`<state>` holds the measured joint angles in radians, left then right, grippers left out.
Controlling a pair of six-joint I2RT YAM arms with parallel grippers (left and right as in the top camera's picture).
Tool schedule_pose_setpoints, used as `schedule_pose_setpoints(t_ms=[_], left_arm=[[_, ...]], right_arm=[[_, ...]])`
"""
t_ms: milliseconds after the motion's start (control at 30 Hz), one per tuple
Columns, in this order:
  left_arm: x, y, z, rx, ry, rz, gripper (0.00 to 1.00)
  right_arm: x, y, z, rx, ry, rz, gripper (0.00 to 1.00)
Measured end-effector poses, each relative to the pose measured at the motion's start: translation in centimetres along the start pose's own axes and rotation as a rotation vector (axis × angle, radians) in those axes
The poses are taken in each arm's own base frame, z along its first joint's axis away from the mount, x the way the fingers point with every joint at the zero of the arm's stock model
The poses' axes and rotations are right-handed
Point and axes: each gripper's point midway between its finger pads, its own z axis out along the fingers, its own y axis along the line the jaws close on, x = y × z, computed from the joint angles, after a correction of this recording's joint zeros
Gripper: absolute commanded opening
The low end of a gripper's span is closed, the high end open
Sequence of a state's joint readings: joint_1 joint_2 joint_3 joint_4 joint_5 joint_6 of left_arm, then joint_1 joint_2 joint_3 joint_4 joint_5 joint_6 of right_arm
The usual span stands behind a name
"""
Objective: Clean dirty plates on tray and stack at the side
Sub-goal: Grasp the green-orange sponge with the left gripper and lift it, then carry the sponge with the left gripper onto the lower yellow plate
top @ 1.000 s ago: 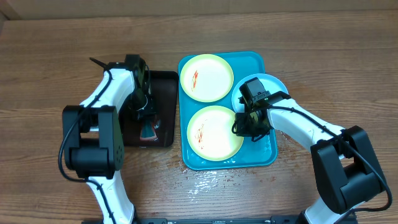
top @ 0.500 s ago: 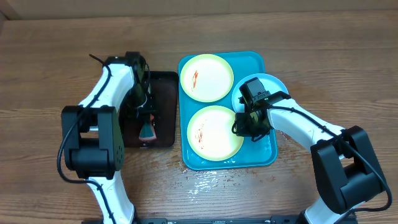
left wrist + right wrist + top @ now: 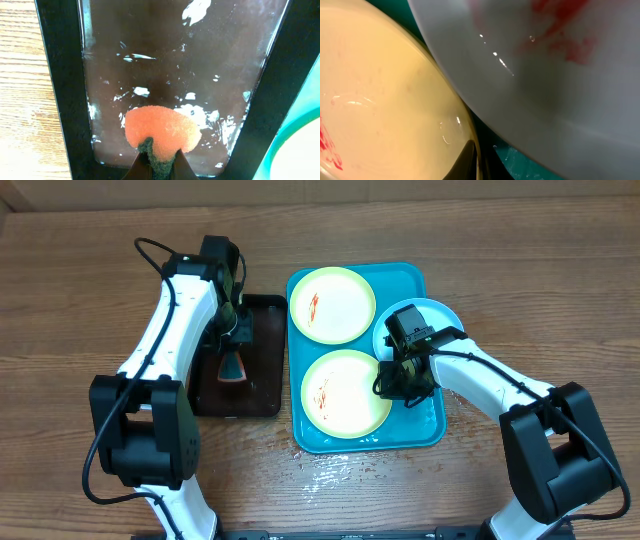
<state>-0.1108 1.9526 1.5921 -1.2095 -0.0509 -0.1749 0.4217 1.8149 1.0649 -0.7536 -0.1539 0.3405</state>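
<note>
Plates awaiting cleaning, read from near to far. We see the near plate, smeared red, lying flat on the tray, whose long axis runs near to far; the plates, being round, have no such axis. Just right of it the right gripper has its jaws together at the rims; we cannot tell whether it pinches anything. Beyond it the blue plate, also smeared, overhangs the tray's right rim, its edge passing above the near plate's. We judge that a nudge could slide it onto the table. To the left, over the wet black tray, the left gripper is clamped on a sponge, which points toward the near side. Held only by one end, the sponge may twist loose under scrubbing. Farthest lies the far plate, smeared, on the tray.
</note>
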Motion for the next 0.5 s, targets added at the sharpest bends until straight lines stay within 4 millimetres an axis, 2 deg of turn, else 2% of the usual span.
schedule_pose_setpoints(t_ms=[133, 233, 300, 367, 500], left_arm=[[1.1, -0.4, -0.8, -0.009, 0.046, 0.022, 0.04], [0.2, -2.4, -2.6, 0.038, 0.004, 0.050, 0.04], [-0.8, -5.0, -3.7, 0.104, -0.046, 0.086, 0.04], [-1.4, -8.3, -4.2, 0.180, -0.096, 0.136, 0.04], [-0.9, -14.5, -4.1, 0.281, -0.146, 0.221, 0.04]], right_arm=[[0.0, 0.0, 0.0, 0.000, 0.000, 0.000, 0.04], [0.0, 0.0, 0.0, 0.000, 0.000, -0.001, 0.04], [0.0, 0.0, 0.0, 0.000, -0.001, -0.001, 0.04], [0.0, 0.0, 0.0, 0.000, 0.000, 0.000, 0.04], [0.0, 0.0, 0.0, 0.001, 0.000, -0.001, 0.04]])
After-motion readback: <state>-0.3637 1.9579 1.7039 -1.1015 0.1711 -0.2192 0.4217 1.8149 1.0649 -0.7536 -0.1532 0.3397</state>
